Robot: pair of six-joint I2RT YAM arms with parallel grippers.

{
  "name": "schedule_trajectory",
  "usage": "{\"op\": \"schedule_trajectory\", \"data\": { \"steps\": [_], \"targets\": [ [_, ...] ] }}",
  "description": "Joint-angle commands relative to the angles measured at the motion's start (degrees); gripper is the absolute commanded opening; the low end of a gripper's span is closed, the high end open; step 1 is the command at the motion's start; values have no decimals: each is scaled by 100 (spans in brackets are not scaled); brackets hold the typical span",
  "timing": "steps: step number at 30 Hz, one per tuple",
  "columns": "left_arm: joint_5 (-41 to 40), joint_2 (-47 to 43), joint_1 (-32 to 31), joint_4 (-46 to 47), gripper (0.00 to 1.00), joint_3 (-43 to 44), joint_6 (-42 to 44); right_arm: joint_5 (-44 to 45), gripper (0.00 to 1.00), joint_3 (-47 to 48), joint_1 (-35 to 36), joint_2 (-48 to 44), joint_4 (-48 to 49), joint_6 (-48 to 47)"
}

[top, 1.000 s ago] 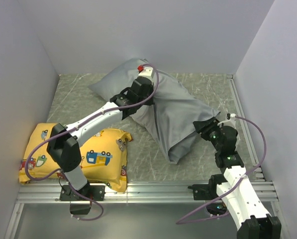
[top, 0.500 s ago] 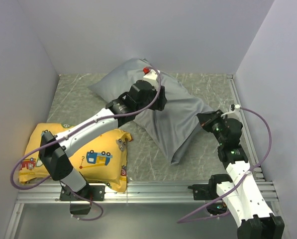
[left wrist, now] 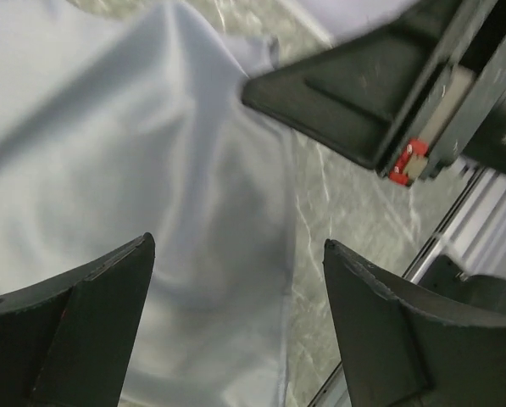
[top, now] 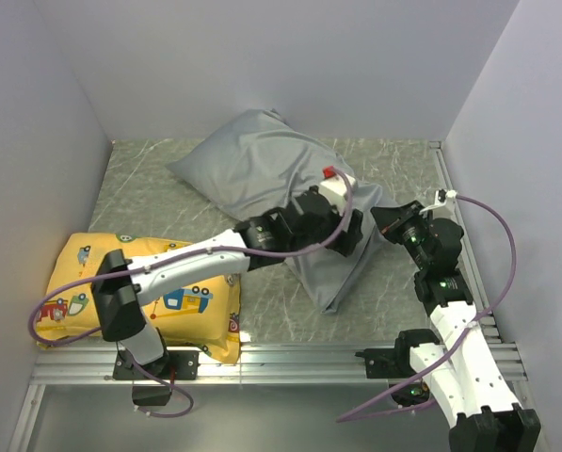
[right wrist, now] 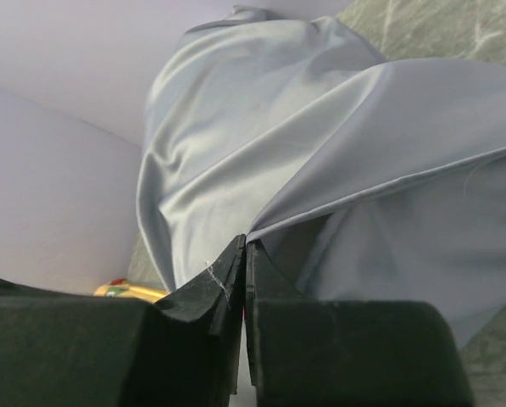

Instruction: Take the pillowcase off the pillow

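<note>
The grey pillowcase [top: 252,165] lies crumpled from the back centre of the table toward the front right. The pillow is not inside it. My left gripper [top: 352,234] hovers open over the pillowcase's near right part. In the left wrist view its fingers [left wrist: 237,243] stand wide apart above the grey fabric [left wrist: 151,170] and its edge, holding nothing. My right gripper [top: 382,217] is at the pillowcase's right end. In the right wrist view it [right wrist: 244,241] is shut on the edge of the pillowcase [right wrist: 236,127].
The yellow pillow [top: 168,287] printed with vehicles lies at the front left under the left arm. White walls close in the marbled table [top: 149,188] on three sides. An aluminium rail [top: 281,358] runs along the near edge.
My left gripper let go of the fabric, opened wide and swung from the pillowcase's top toward its near right end. My right gripper closed on the pillowcase's edge.
</note>
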Motion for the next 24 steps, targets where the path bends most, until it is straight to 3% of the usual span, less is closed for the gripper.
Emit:
{"op": "schedule_trajectory", "data": {
  "steps": [1,10,18,23,24],
  "targets": [
    [-544,202,-258,350,87,63,174,-442,6,193,43,81,417,143],
    [-2055,711,-557,553,88,248,95,-742,1,607,183,415,531,337],
    [-2847,1072,-557,641,87,705,87,-795,0,756,324,459,540,407],
    [-3261,1335,-479,430,71,1074,113,-821,0,791,333,459,479,363],
    [-3305,1362,-443,352,57,1118,78,-821,1,809,333,451,444,337]
  ]
}}
